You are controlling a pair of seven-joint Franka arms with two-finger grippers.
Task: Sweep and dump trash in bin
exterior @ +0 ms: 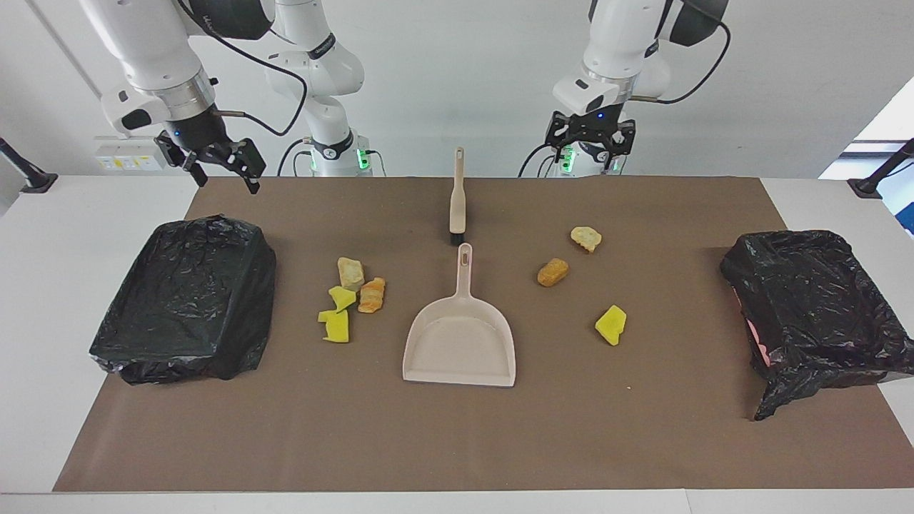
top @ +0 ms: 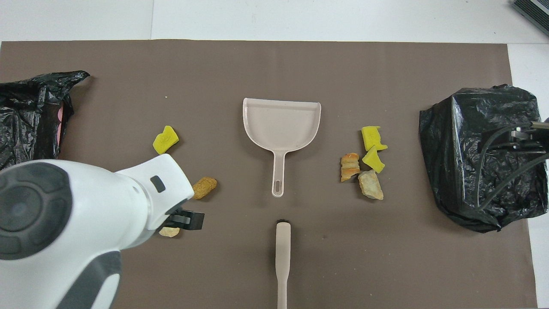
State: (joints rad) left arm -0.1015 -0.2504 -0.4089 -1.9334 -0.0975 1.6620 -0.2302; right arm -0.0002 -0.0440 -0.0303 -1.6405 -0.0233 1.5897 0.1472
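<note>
Several scraps of trash lie on the brown mat: yellow wedges [exterior: 335,325] and tan lumps [exterior: 350,272] beside the bin at the right arm's end, a yellow wedge [exterior: 611,325] and two tan lumps [exterior: 553,272] toward the left arm's end. Between the two groups lies the beige dustpan [exterior: 460,343], handle toward the robots. The brush [exterior: 457,200] lies just nearer to them. My left gripper [exterior: 590,158] hangs open and empty over the tan lumps toward the left arm's end. My right gripper [exterior: 223,182] hangs open and empty over the mat's end above a bin.
Black-bagged bins stand at both ends of the mat, one at the right arm's end [exterior: 189,300] and one at the left arm's end [exterior: 814,307]. In the overhead view the left arm's white body [top: 85,214] covers part of a tan lump [top: 169,232].
</note>
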